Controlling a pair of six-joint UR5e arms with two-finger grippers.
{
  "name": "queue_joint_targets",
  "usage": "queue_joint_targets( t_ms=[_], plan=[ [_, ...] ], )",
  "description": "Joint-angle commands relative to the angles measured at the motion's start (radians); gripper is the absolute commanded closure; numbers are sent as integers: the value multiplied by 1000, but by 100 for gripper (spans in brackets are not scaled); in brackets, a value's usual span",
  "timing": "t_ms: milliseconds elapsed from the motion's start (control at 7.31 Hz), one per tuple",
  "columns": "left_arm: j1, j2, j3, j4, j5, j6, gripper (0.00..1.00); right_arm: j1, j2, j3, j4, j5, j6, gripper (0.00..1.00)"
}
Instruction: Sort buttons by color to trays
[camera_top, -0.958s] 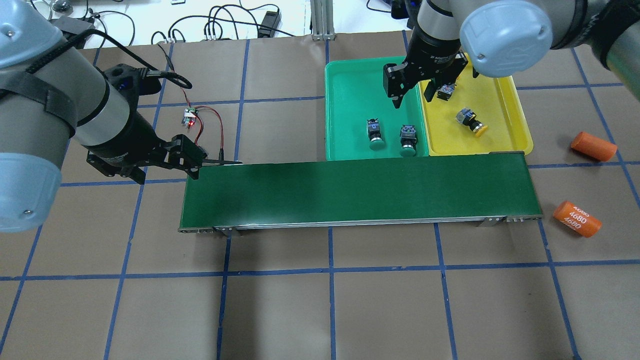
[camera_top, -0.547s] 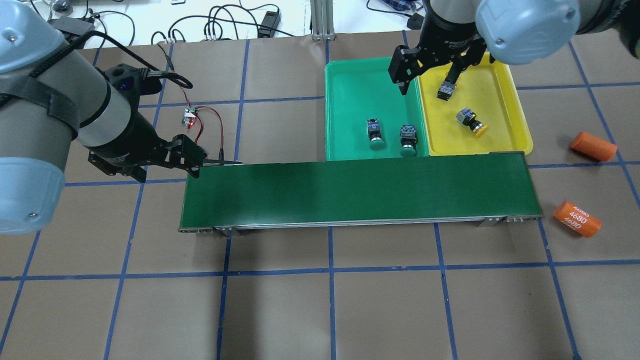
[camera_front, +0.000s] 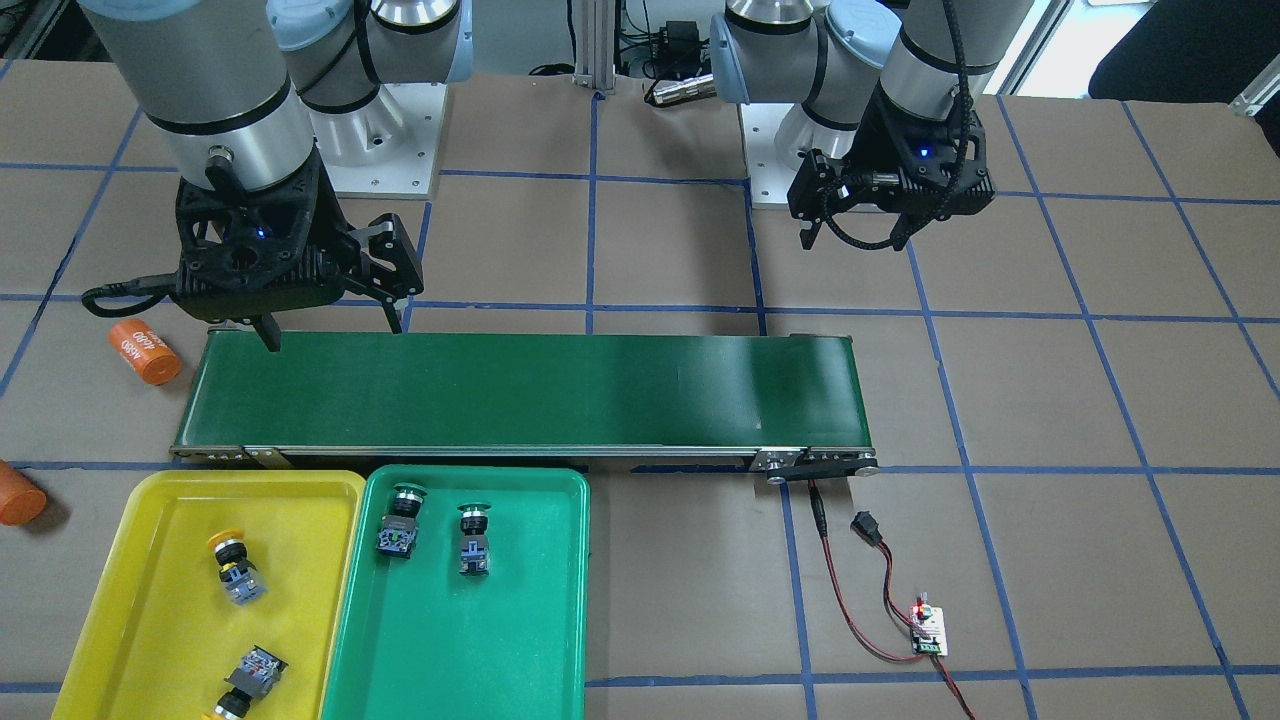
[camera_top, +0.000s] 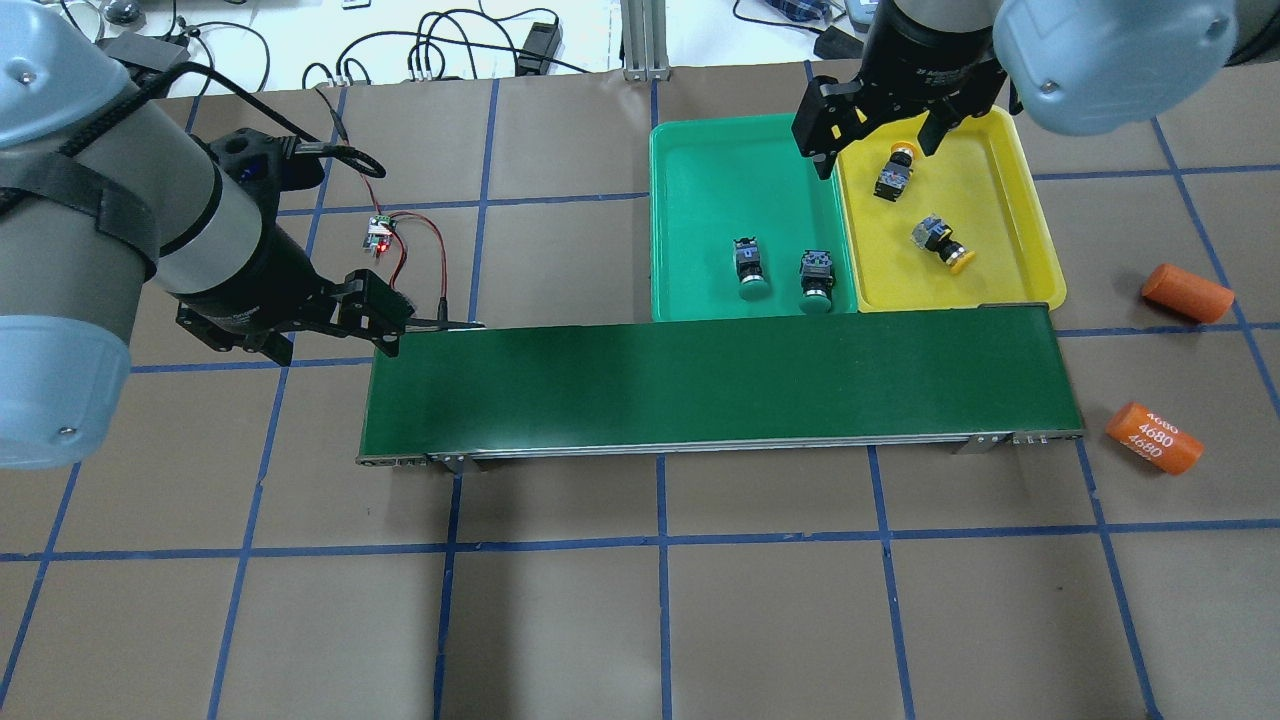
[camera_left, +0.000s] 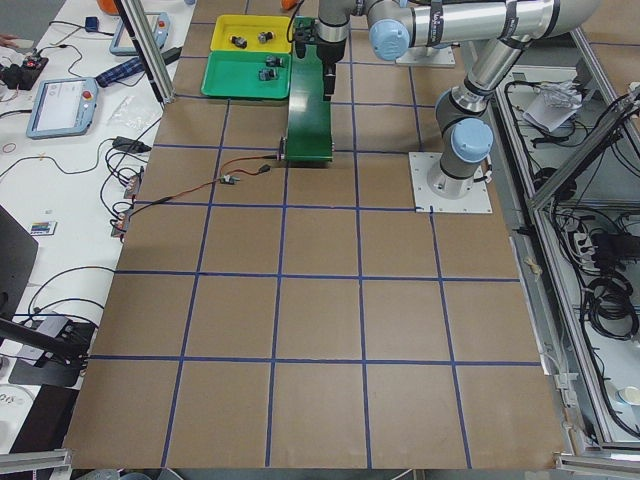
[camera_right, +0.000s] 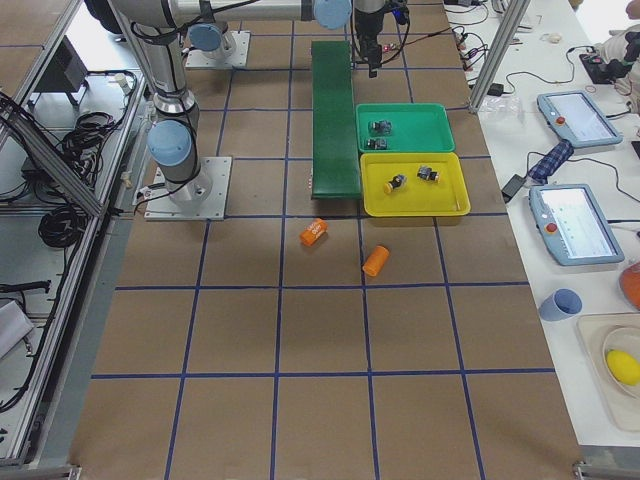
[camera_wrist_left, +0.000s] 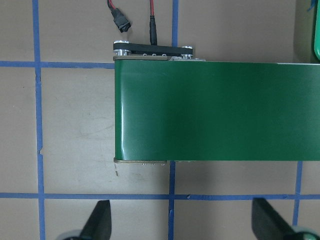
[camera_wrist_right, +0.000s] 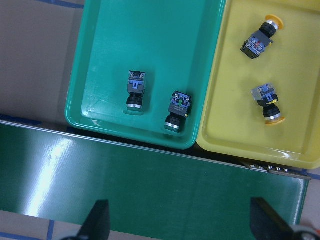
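Two green-capped buttons (camera_top: 751, 267) (camera_top: 816, 275) lie side by side in the green tray (camera_top: 710, 180). Two yellow-capped buttons (camera_top: 892, 172) (camera_top: 941, 243) lie in the yellow tray (camera_top: 1000, 190). The right wrist view looks straight down on both trays, with the green buttons (camera_wrist_right: 135, 91) (camera_wrist_right: 177, 111) and the yellow buttons (camera_wrist_right: 259, 39) (camera_wrist_right: 268, 102) lying apart. My right gripper (camera_top: 875, 135) hangs open and empty high above the trays' shared edge. My left gripper (camera_top: 330, 335) hovers open and empty over the conveyor's left end, its fingers (camera_wrist_left: 97, 222) spread wide.
A long dark green conveyor belt (camera_top: 715, 385) lies across the table in front of the trays. Two orange cylinders (camera_top: 1187, 293) (camera_top: 1153, 438) lie to its right. A small circuit board (camera_top: 378, 232) with red and black wires sits by the belt's left end.
My right gripper has lifted and drawn back from the yellow tray, still open, uncovering the yellow button that lies there. The left arm has stayed put.
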Motion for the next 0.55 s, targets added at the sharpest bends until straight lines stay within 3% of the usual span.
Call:
queue_joint_targets(
  t_ms=[0,411],
  plan=[
    [0,0,0,0,0,0,0,-4,-14,-6,10,-3,14,0],
    [0,0,0,-2,0,2,0,1,-14,-17,57,-15,42,0]
  ],
)
